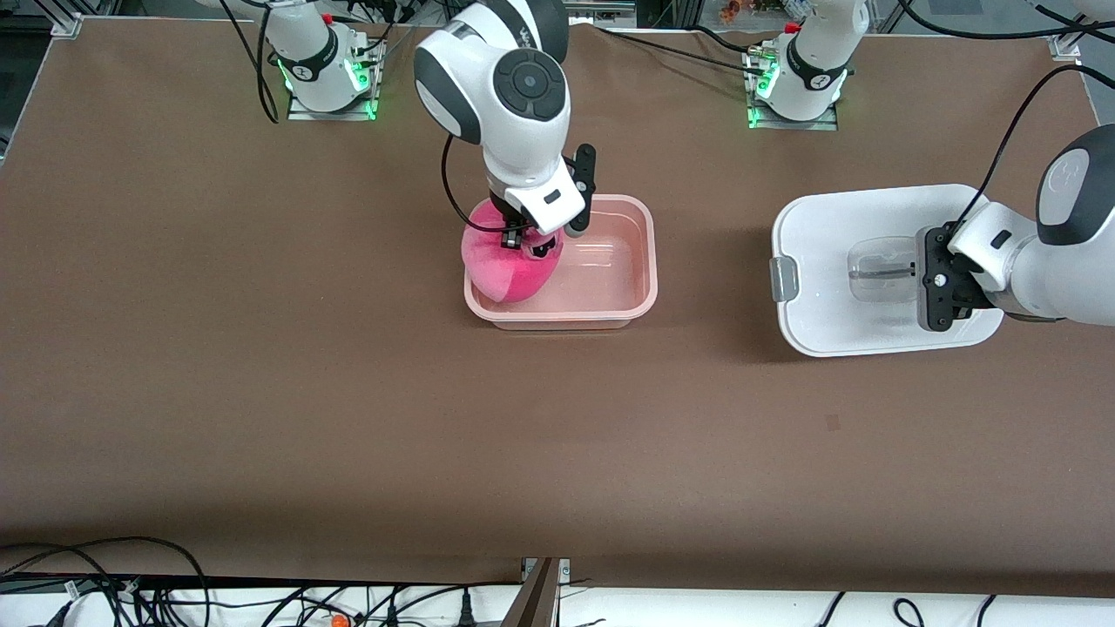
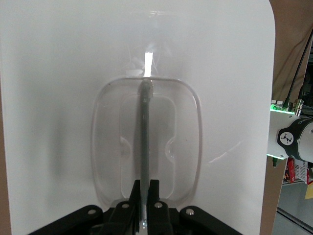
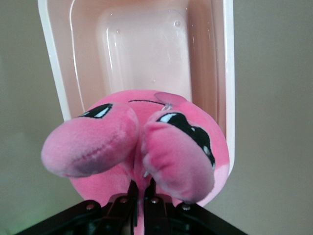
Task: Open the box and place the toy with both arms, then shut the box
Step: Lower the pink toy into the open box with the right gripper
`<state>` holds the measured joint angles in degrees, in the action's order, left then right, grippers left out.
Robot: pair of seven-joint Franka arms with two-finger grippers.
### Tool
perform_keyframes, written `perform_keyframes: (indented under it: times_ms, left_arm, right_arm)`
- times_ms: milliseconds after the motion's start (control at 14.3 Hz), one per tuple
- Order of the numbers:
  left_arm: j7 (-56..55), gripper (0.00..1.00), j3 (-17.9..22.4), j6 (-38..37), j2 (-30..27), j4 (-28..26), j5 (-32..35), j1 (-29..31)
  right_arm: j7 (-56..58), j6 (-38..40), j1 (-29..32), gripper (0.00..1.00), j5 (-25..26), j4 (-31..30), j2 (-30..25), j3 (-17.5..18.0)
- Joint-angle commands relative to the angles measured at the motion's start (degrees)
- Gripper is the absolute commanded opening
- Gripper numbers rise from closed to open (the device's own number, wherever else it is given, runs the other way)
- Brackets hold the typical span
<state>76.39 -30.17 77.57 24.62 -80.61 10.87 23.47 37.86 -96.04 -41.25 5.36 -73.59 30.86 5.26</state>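
Robotics lab, not a home or shop: two white arm bases [image 1: 327,65] [image 1: 797,83] are bolted on metal plates at the top of the frame with green status LEDs lit, on a table [image 1: 261,366] covered in plain brown sheet. Loose black cables [image 1: 104,583] bundle along the bottom edge and more run in from the top, with aluminium extrusion framing [image 1: 65,22] at the upper left corner and cluttered shelving just visible at top centre.
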Motion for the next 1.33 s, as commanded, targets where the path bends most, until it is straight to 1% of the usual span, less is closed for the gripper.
perform_keyframes:
  times_ms: [0, 350, 490, 630, 700, 770, 911, 1121, 1261]
  left_arm:
    - [0.8, 0.0, -0.5, -0.9, 0.6, 2.0, 0.5, 0.1]
    - [0.9, 0.0, -0.5, -0.9, 0.7, 2.0, -0.3, 0.1]
    - [0.8, 0.0, -0.5, -0.9, 0.7, 2.0, -0.3, 0.1]
    - [0.8, 0.0, -0.5, -0.9, 0.7, 1.9, -0.3, 0.1]
    - [0.8, 0.0, -0.4, -0.9, 0.7, 1.9, -0.3, 0.1]
    - [0.8, 0.0, -0.5, -0.9, 0.7, 2.0, -0.3, 0.1]
    - [1.0, 0.0, -0.5, -0.9, 0.7, 1.9, -0.3, 0.3]
    - [0.6, 0.0, -0.5, -0.9, 0.7, 1.9, -0.3, 0.3]
    - [0.5, 0.0, -0.5, -1.0, 0.7, 1.9, -0.3, 0.3]
  right_arm:
    - [0.9, 0.2, -0.8, 0.0, 1.0, 2.7, 2.6, -0.3]
    - [-0.7, -2.8, -1.4, 0.0, 1.9, 2.7, 7.2, -0.3]
    - [-2.9, -4.4, -2.3, 0.0, 3.7, 2.7, 9.4, -0.5]
    - [-4.5, -6.9, -2.9, 0.0, 4.2, 2.5, 11.6, -0.5]
    - [-4.9, -8.5, -3.0, 0.93, 4.5, 2.3, 12.7, -0.6]
    - [-5.5, -10.0, -3.1, 1.0, 4.8, 2.3, 13.6, -0.6]
    - [-9.8, -13.2, -3.7, 1.0, 4.7, 2.4, 14.5, -0.5]
    - [-16.9, -20.9, -5.4, 1.0, 4.6, 2.3, 15.9, -0.5]
    - [-17.8, -21.8, -5.1, 1.0, 4.4, 2.4, 15.7, -0.5]
